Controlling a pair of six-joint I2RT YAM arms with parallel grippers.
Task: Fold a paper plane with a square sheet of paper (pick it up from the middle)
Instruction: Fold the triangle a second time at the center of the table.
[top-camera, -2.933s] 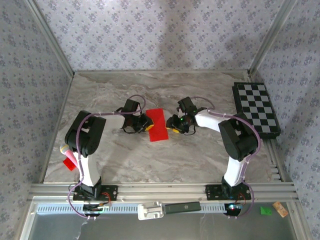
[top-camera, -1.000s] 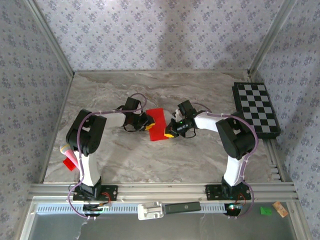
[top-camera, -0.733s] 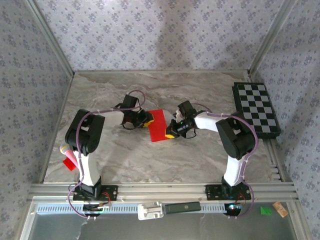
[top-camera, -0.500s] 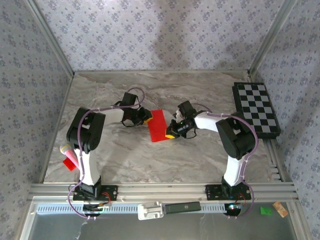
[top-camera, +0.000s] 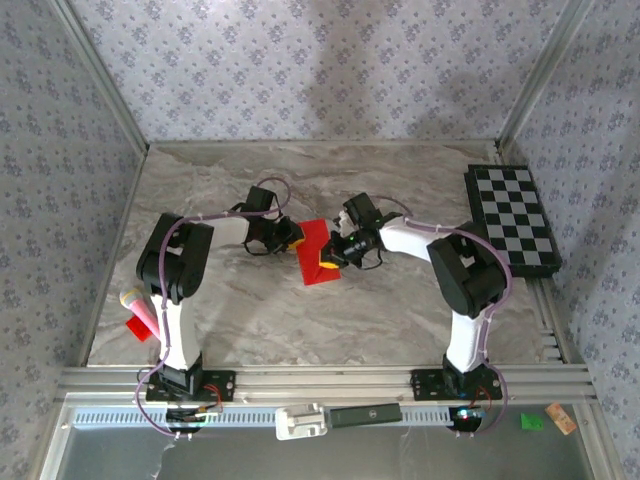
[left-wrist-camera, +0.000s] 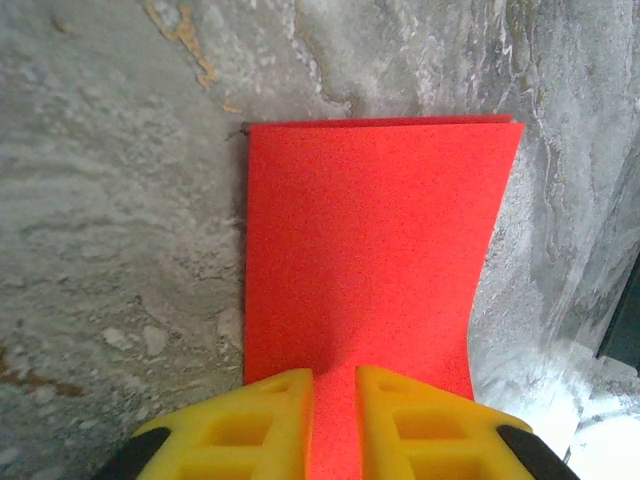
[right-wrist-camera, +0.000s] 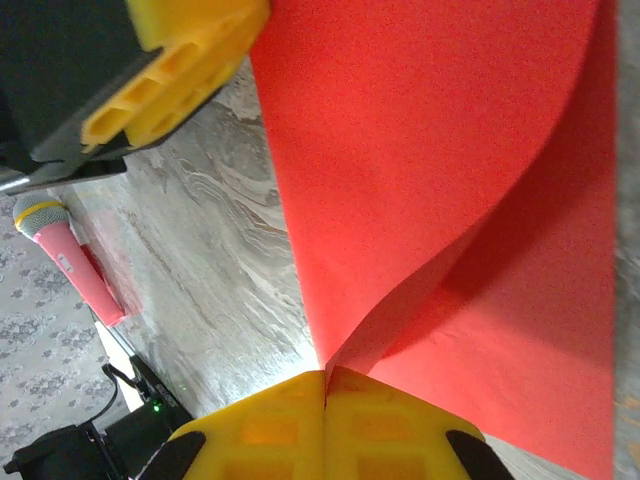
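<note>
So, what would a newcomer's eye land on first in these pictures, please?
The bright red sheet of paper in the middle of the grey marble table, worked from both sides. The right gripper is shut on one edge, curling a layer up off the rest, while the left gripper stands nearly closed at the opposite edge. After that, the black-and-white chequered board at the table's right side.
</note>
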